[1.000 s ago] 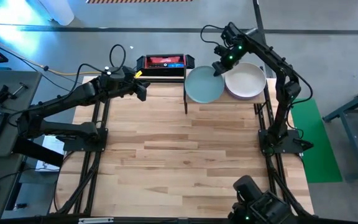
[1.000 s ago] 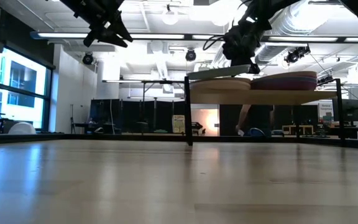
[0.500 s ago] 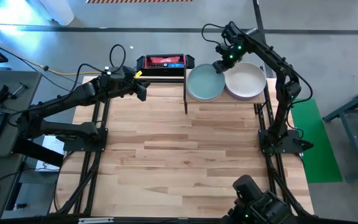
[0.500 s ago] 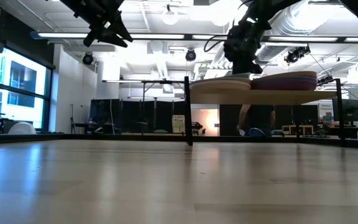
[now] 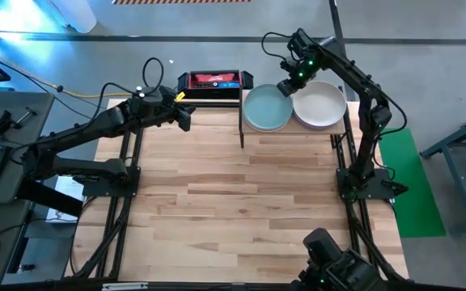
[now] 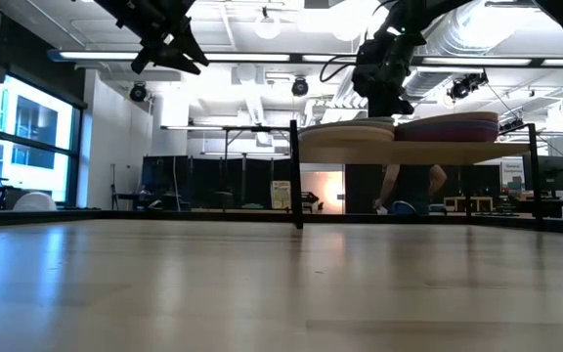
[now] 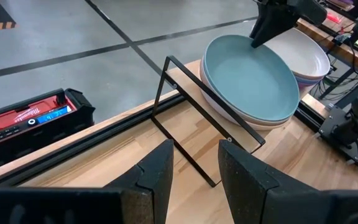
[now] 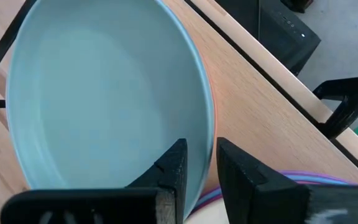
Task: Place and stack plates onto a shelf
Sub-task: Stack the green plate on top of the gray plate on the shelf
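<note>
We see two stacks on the shelf point(image 5: 249, 137), pale blue plate point(image 5: 267, 107) topping one; table otherwise bare of plates. Right gripper point(image 5: 286, 86) sits at its rim, fingers parted, nothing held; left gripper point(image 5: 186, 116) waits open off the shelf's left edge

Two stacks of plates point(image 5: 267, 109) sit side by side on the shelf point(image 6: 457, 152); right pincer point(image 5: 285, 87) over the left stack.

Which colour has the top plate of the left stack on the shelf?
Pale teal-blue top plate; the left wrist view shows it best.
</note>
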